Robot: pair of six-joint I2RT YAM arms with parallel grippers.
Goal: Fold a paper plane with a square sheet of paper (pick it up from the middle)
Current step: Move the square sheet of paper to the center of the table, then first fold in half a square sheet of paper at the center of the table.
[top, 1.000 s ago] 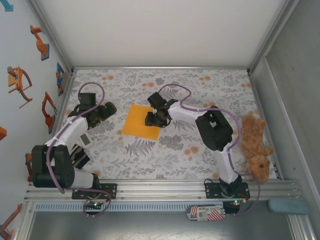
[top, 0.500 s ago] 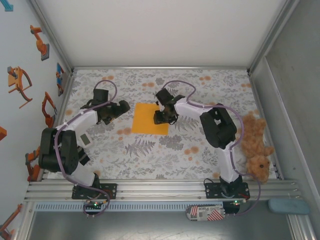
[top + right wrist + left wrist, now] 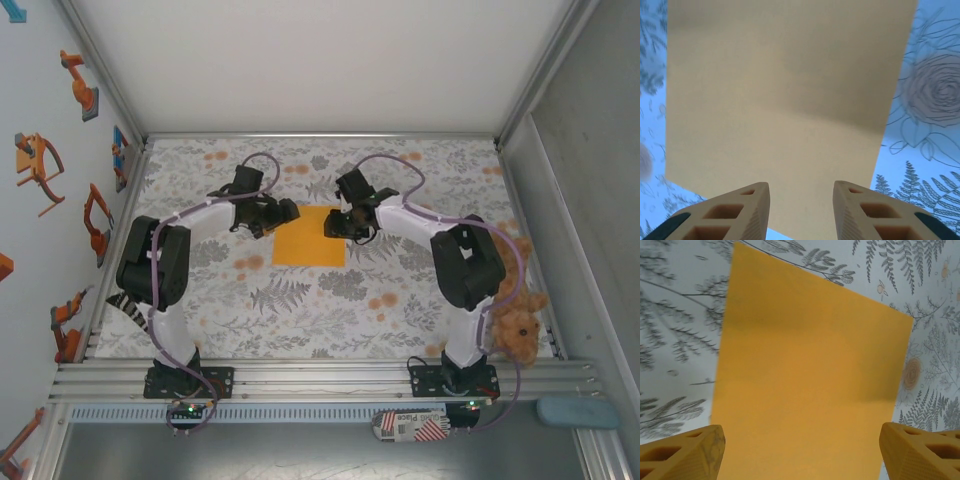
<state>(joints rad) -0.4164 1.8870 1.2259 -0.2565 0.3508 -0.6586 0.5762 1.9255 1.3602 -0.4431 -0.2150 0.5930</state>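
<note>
The square sheet of paper (image 3: 310,238), plain orange-yellow, lies flat on the floral cloth mid-table. My left gripper (image 3: 284,213) is at the sheet's upper left corner; in the left wrist view the sheet (image 3: 810,380) lies below that gripper (image 3: 802,455), whose jaws stand wide apart, about as wide as the sheet. My right gripper (image 3: 334,226) is at the sheet's right edge. In the right wrist view its fingers (image 3: 735,215) stand apart over the sheet (image 3: 785,100) with nothing between them.
A brown plush teddy (image 3: 512,292) lies at the right edge beside the right arm. The floral cloth (image 3: 300,300) covers the table between metal frame walls. A rail (image 3: 320,378) runs along the front edge.
The left arm swung right from the table's left side to the sheet's left corner. The right gripper shifted right and back, and the sheet slid right and turned square to the table.
</note>
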